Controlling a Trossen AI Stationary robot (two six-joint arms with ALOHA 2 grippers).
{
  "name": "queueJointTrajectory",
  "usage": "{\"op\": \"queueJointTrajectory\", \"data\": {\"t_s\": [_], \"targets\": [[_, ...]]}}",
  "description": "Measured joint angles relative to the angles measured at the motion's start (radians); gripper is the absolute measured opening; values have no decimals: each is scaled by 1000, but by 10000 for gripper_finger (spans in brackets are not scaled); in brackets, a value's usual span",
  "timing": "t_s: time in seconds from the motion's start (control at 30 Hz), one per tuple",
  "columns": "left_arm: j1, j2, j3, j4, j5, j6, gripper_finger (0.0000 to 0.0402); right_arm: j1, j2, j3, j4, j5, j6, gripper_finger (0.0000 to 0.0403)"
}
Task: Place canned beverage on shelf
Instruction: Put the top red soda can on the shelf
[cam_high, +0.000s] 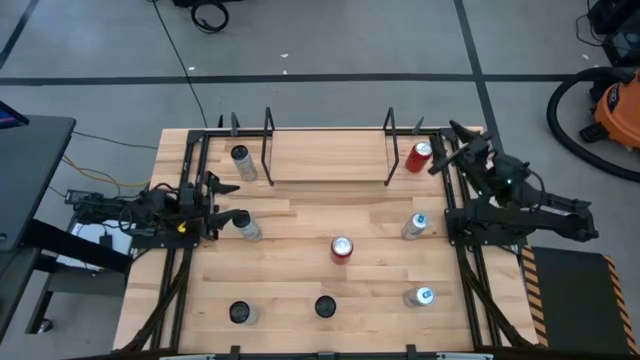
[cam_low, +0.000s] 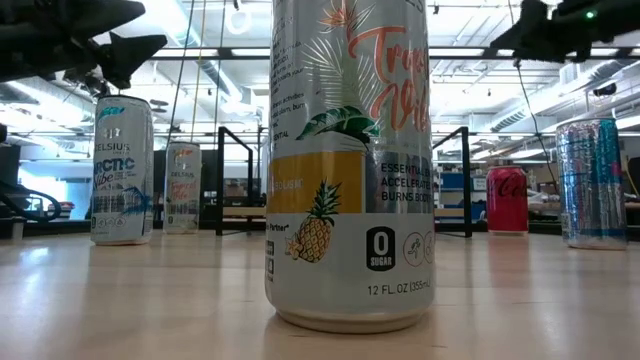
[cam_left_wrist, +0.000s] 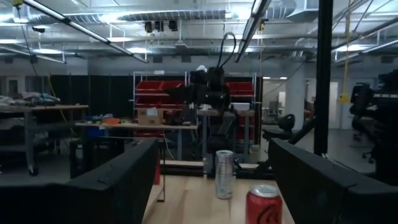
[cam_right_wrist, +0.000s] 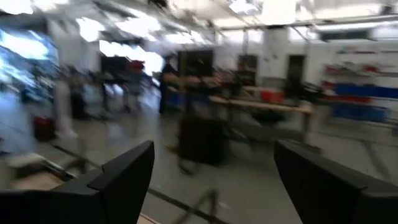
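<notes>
Can (cam_high: 246, 226) stands upright just beside my left gripper (cam_high: 222, 189), fingers spread, holding nothing; my right gripper (cam_high: 447, 150), also spread, hovers by the red can (cam_high: 419, 157); shelf (cam_high: 328, 156) lies beyond.

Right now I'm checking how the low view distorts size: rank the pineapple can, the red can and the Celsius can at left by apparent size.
1. pineapple can, nearest the camera
2. Celsius can
3. red can, farthest back

Nearness drives this; true sizes are unsure.

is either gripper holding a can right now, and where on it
Nothing is held. The left gripper and the right gripper both stand open and empty, each apart from the cans on the table.
</notes>
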Motion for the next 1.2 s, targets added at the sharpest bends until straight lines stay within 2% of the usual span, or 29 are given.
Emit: {"op": "queueJointTrajectory", "data": {"t_s": [0.1, 0.27, 0.53, 0.67, 0.9, 1.2], "targets": [[24, 0, 13, -7, 0, 1, 307, -31, 96, 97, -123, 45, 40, 341], [75, 0, 38, -7, 0, 18, 307, -113, 266, 256, -299, 42, 193, 341], [123, 0, 47, -34, 1, -28, 307, -282, 523, 481, -643, -149, 436, 341], [124, 0, 47, -59, 1, -35, 307, -370, 608, 501, -711, -217, 480, 341], [124, 0, 48, -63, 2, -36, 307, -507, 711, 501, -855, -428, 571, 341], [124, 0, 48, -64, 1, -57, 307, -547, 814, 501, -932, -431, 581, 341]]}}
